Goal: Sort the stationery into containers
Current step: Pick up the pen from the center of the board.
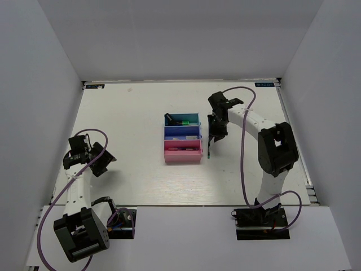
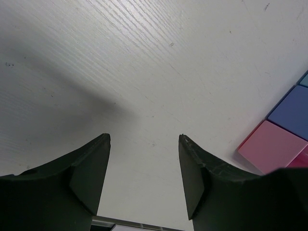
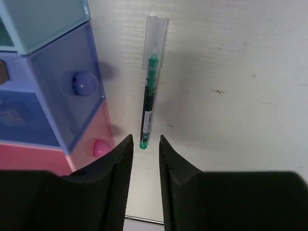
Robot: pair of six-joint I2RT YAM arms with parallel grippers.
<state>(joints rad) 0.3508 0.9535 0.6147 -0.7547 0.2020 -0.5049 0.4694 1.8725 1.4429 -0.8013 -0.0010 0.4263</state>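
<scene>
White tabletop [image 1: 130, 113], faint wood-grain texture w/ a few small dark specks and scuffs (clearest in the wrist views). Near its ctr sit three small plastic bins joined in a row running far to near: teal bin [image 3: 48, 21] farthest, blue bin [image 3: 57, 96] in the middle, pink bin [image 1: 182, 157] nearest. Just R of the row, alongside the blue and pink bins but apart from them, a thin pen [image 3: 150, 91] w/ green ink and a clear cap looks to lie flat, approx parallel to the row, cap end toward the far side.
</scene>
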